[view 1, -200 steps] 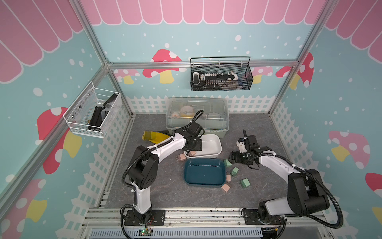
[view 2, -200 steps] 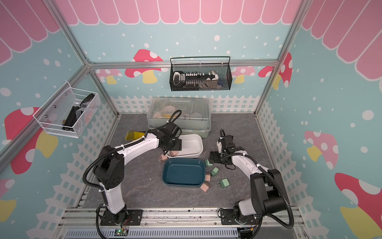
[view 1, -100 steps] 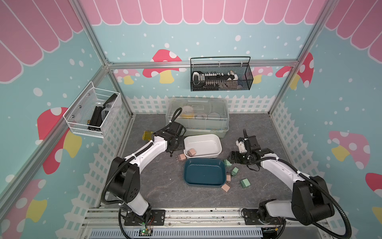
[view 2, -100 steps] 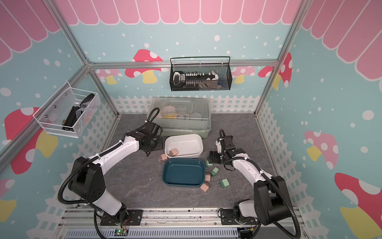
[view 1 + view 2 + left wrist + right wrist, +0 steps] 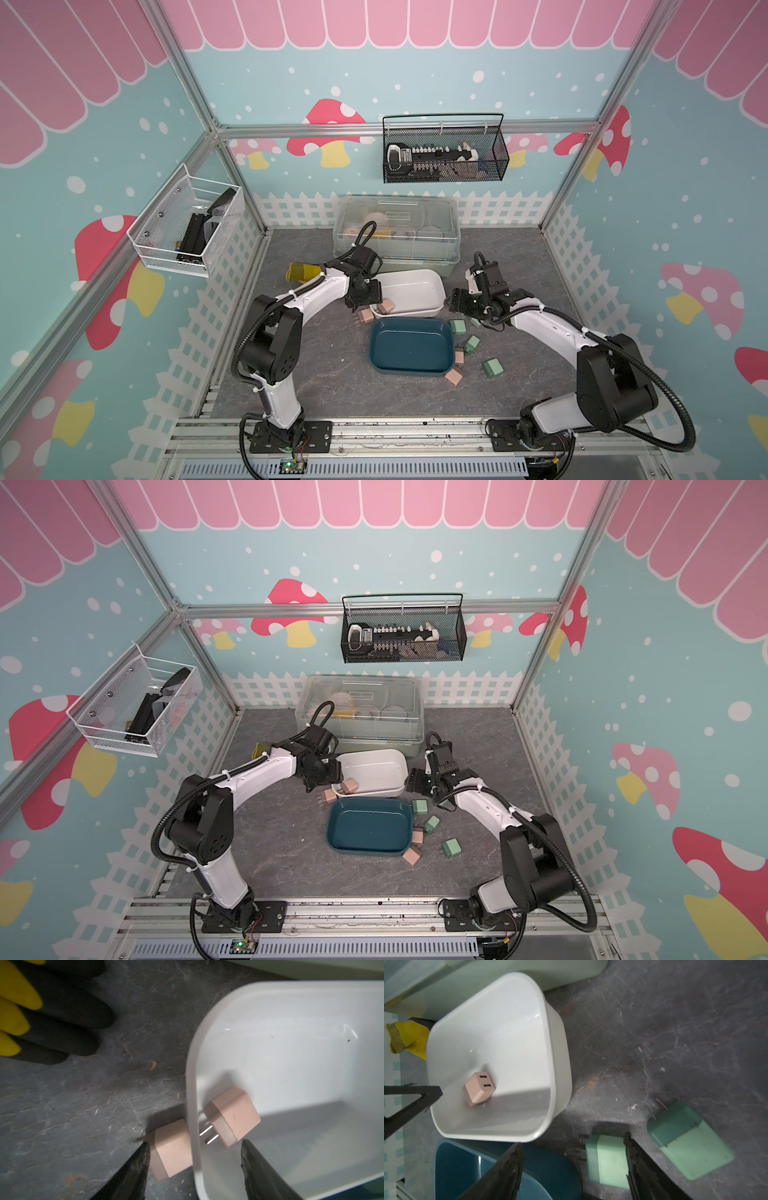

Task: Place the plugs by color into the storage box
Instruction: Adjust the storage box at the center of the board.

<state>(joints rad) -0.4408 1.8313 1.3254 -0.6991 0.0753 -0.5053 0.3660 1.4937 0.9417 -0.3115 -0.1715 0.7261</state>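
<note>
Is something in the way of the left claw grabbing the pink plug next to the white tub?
Yes. The pink plug lies close against the white tub, outside its wall. The open left gripper has that wall between its fingers: one is outside by the plug, the other over the tub's inside.

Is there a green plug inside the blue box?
No, the dark teal-blue storage box is empty in a top view, and the mint green plugs lie on the table beside it.
</note>
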